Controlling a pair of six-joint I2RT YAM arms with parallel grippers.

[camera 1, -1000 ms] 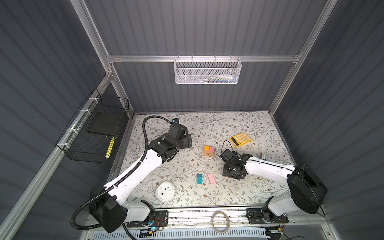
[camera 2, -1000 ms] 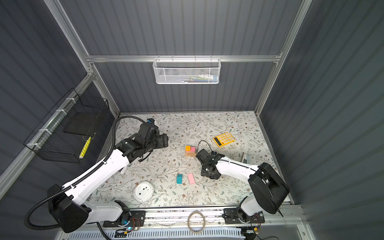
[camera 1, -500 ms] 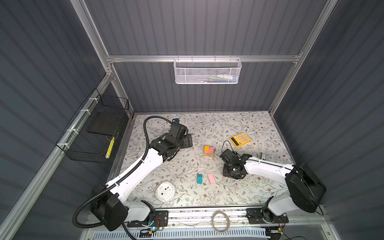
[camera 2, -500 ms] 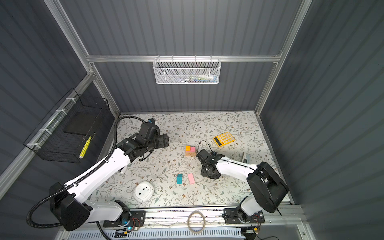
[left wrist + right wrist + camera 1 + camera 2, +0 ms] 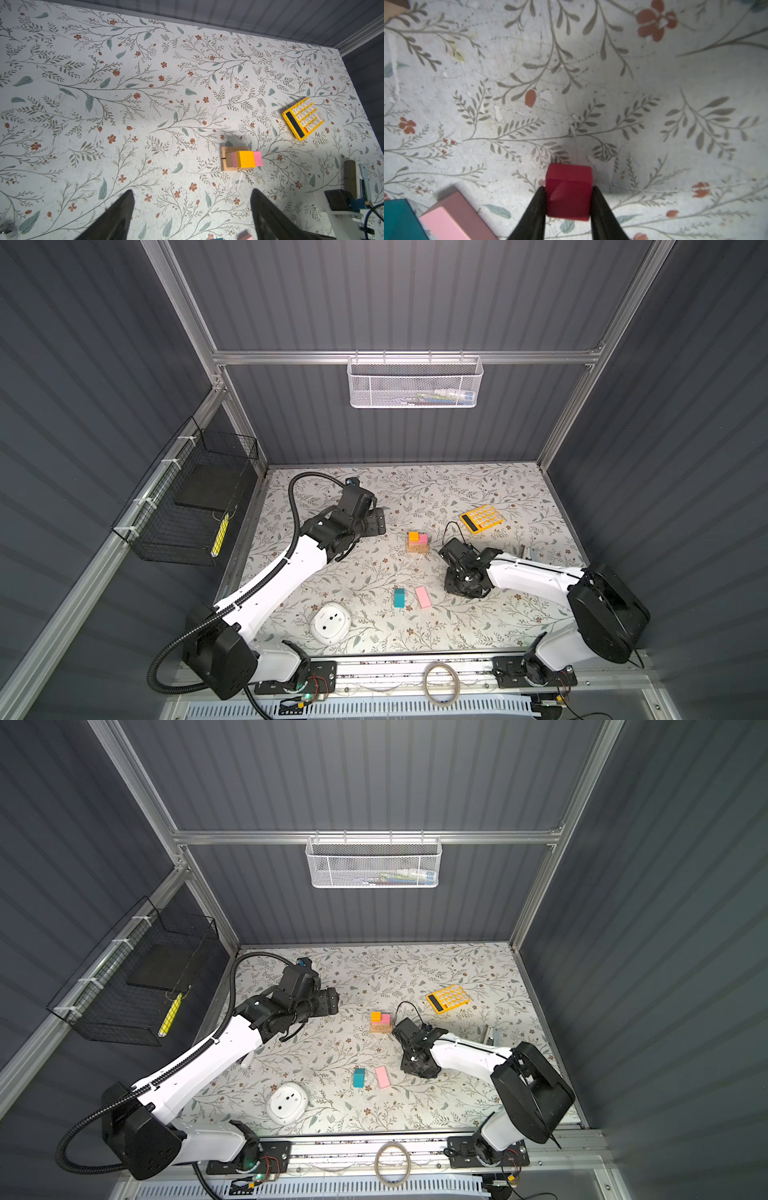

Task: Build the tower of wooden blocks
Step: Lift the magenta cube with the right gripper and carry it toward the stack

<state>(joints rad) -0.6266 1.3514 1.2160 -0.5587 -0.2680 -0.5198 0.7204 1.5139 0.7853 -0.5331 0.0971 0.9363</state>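
**Right claw clamps the red cube; open print all round**

The scuffed floral-printed tabletop [image 5: 415, 489] runs out to ribbed grey wall panels [image 5: 395, 315] on three sides, with open room around both claws. The left claw [image 5: 192, 193] hangs released, its black tapered fingers spread wide above the print. A white round plastic device [image 5: 331, 623] sits well apart from it, toward the front rail. The yellow plastic calculator [image 5: 481, 519] lies beyond the right claw [image 5: 568, 188], toward the back wall. The low tower [image 5: 417, 542] (tan wood base, orange cube, pale pink slab) stands near that claw but apart from it. A loose pale pink wooden slab [image 5: 456, 216] and a teal wooden block [image 5: 398, 220] lie side by side just beside it. Its fingers grasp the smooth, sharp-edged magenta-red wooden cube [image 5: 569, 193], low at the tabletop.
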